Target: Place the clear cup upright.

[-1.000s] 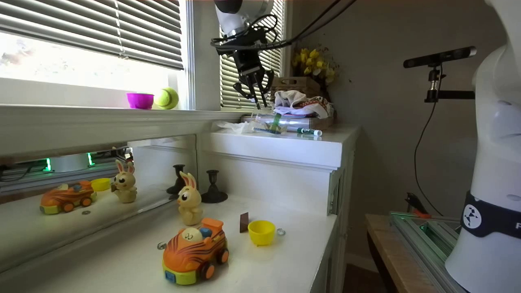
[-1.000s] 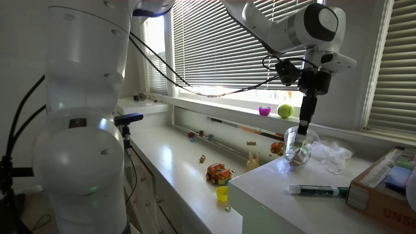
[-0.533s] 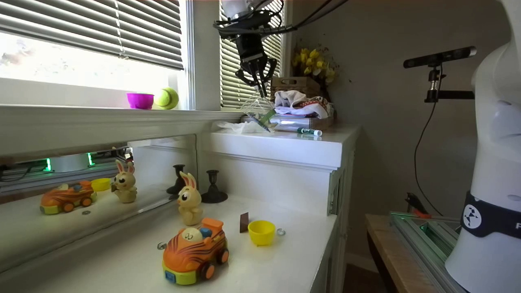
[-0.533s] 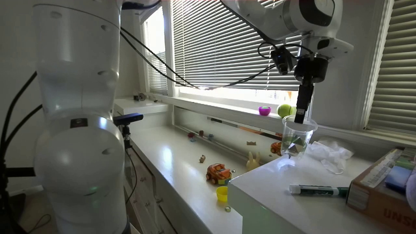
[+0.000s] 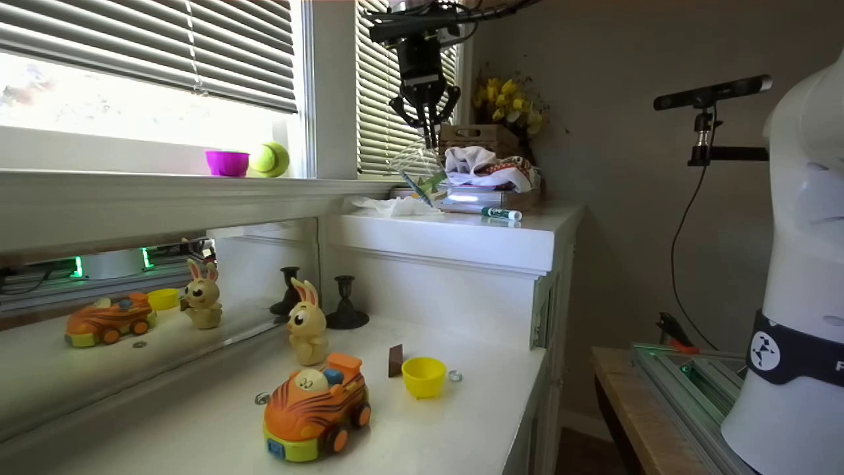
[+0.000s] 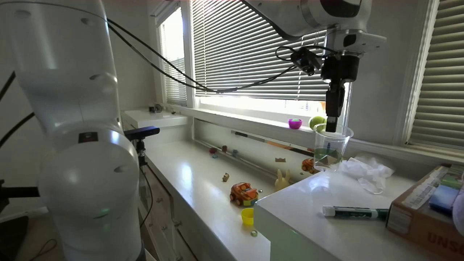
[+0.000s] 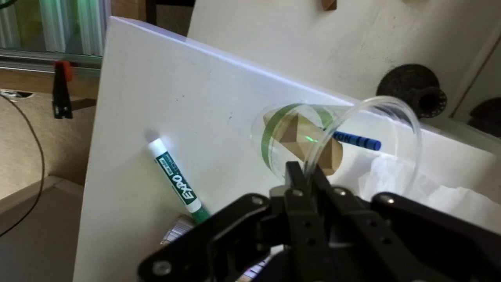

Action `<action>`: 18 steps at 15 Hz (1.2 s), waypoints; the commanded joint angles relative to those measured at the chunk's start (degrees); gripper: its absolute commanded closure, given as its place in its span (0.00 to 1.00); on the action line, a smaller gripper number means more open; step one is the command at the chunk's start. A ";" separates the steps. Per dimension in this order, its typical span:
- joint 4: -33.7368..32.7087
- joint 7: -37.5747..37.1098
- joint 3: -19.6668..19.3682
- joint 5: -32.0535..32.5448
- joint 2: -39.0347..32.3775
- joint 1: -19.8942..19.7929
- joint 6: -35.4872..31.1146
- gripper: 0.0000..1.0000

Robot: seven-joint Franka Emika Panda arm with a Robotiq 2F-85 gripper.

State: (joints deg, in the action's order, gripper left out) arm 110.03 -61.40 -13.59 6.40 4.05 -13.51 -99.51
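Gripper (image 7: 306, 176): seen at the lower middle of the wrist view; the jaws are pressed together, with the rim of the clear cup (image 6: 332, 150) pinched between them.
Cup place: held at right of centre in an exterior view, mouth upward and slightly tilted; whether the raised counter (image 6: 290, 203) is touched by the base cannot be told.
Cup wall: ringed by a green band (image 7: 267, 141) around its lower part.
Cup contents: a brown faceted piece (image 7: 290, 131) and a blue crayon (image 7: 356, 141) are seen inside.
Crumpled white sheet (image 6: 366, 174): spread on the raised counter, just beside the cup, at the right of an exterior view.
Green marker (image 7: 178, 182): laid at left of centre in the wrist view, apart from the cup.
Box (image 6: 417, 214): set near the marker, at the lower right of an exterior view.
Lower counter (image 5: 475, 422): an orange toy car (image 5: 316, 409), a rabbit figure (image 5: 308, 333), a yellow bowl (image 5: 424, 379) and a dark candlestick (image 5: 345, 310) are borne on it, from lower middle to centre.
Window ledge (image 5: 165, 188): a magenta bowl (image 5: 227, 163) and a tennis ball (image 5: 270, 160) are placed side by side, upper left.
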 commanded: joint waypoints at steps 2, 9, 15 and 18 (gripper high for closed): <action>15.39 -7.01 1.34 2.20 12.40 -0.94 -15.99 0.99; 30.83 -17.90 4.66 4.28 23.12 -7.03 -36.14 0.99; 39.72 -23.68 8.26 3.64 30.58 -13.35 -42.88 0.99; 43.15 -24.58 9.25 2.59 33.46 -14.98 -44.68 0.99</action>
State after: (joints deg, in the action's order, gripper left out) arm 148.17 -83.23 -5.78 8.78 32.40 -26.57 -141.31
